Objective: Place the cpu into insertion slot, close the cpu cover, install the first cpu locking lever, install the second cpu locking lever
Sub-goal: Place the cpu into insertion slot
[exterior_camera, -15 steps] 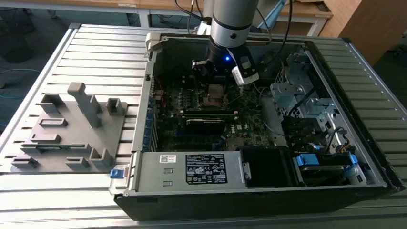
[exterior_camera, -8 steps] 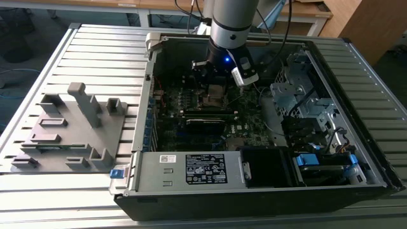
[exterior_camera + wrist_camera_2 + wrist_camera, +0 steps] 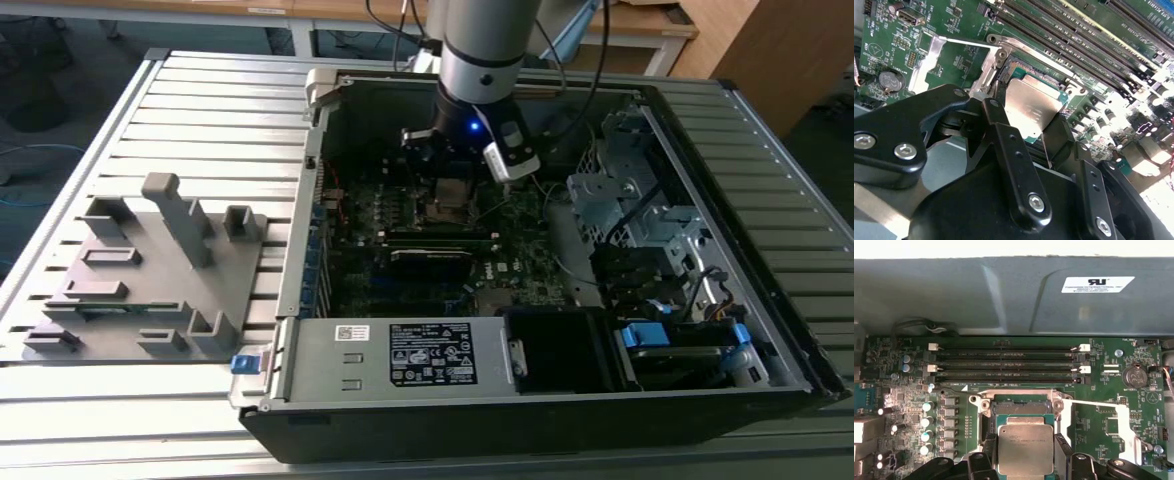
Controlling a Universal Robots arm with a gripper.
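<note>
Partly, the cpu [image 3: 1025, 444] clamped in the gripper [image 3: 1025, 456] hides the insertion slot [image 3: 1021, 410].

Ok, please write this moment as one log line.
gripper: shut on chip | chip: at socket, seating unclear | place: inside computer case

Little print legible. White sticker [image 3: 1097, 284] on grey case wall [image 3: 954, 295], first wrist view; black label [image 3: 434, 354] on power supply [image 3: 320, 372], lower centre of exterior view; faint etching on cpu [image 3: 1025, 440].
</note>
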